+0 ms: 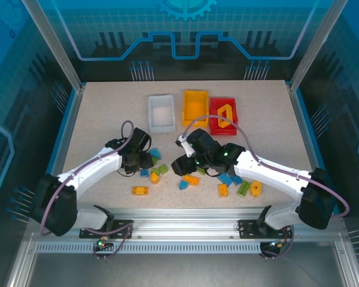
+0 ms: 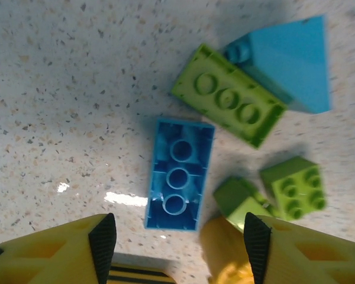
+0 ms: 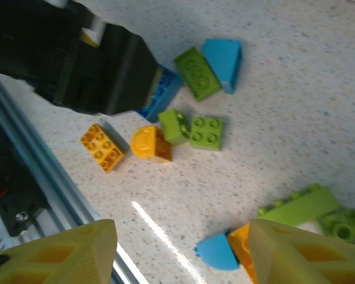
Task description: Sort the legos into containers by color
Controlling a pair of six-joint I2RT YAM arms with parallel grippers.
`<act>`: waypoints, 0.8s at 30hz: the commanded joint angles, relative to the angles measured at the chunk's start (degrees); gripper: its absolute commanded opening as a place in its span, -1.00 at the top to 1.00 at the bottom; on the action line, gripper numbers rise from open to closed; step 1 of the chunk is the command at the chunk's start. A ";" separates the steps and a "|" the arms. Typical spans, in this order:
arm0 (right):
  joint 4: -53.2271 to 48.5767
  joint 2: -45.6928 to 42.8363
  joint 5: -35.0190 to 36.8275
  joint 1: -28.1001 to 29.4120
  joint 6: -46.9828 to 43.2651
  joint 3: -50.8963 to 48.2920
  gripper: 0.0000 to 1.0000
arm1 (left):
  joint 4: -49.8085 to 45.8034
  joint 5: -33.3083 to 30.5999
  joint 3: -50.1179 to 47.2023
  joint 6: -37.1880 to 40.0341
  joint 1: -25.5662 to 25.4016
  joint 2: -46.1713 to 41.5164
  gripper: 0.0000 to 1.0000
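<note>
Two open, empty grippers: the left gripper (image 2: pixel 178 238) brackets a blue lego (image 2: pixel 178 173) at mid-frame, seemingly lined up to pinch it; the right gripper (image 3: pixel 180 242) hovers nearby.

Scattered legos (image 1: pixel 140 191) near three bins (image 1: pixel 195 93)

Reaching inward with both arms, bent low. Pointing the left pincer (image 2: pixel 177 236) down, jaws apart, empty. Pointing the right pincer (image 3: pixel 180 248) down too, jaws wide, empty.
</note>
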 commanded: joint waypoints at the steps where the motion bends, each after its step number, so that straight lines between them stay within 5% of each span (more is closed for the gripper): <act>1: 2.96 1.00 -3.36 1.25 0.68 0.51 -0.24 | 3.47 0.63 -1.02 4.36 0.13 3.19 -0.29; 17: 2.74 3.41 -2.31 1.51 2.97 1.29 -0.22 | 7.24 -1.15 -2.51 6.20 0.43 11.27 0.03; 24: 2.51 4.12 -1.88 1.47 3.01 2.22 -0.21 | 5.56 -3.64 -2.95 5.84 0.38 10.18 0.03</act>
